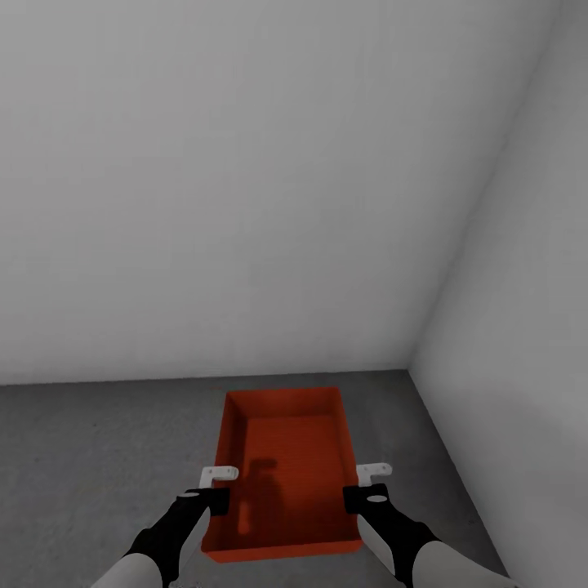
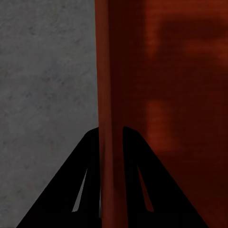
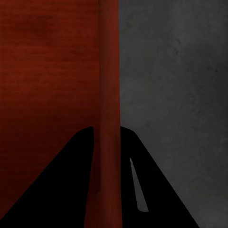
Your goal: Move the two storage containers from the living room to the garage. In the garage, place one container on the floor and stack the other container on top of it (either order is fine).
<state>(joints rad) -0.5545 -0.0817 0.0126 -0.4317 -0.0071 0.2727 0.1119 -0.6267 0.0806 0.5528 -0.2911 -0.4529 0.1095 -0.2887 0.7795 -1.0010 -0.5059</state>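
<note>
Nearest the camera in the head view, the robot's two black-and-white forearms reach forward and down, and each ends at a long side wall of the orange-red, open-topped rectangular storage container (image 1: 286,465). The left pincer (image 1: 214,487) straddles the left wall; in the left wrist view its two dark fingers (image 2: 71,190) sit one on either side of that red wall with no gap showing, so it reads as clamped on the rim. The right pincer (image 1: 369,483) does the same on the opposite wall, its fingers (image 3: 61,185) closed against the upright red edge. The container lies level, over the dark grey speckled concrete floor (image 1: 98,457), near the corner where the two plain grey-white walls (image 1: 245,180) meet. Whether its base rests on the concrete or hangs just above it cannot be told, because its underside is hidden. Judged from this, one container has reached the garage and is at or close to its set-down place, with release not yet made. The second container is still to be stacked on it. The container's near edge is in view between the arms, but the wrist views are too close to give more than wall, bottom and floor.
</note>
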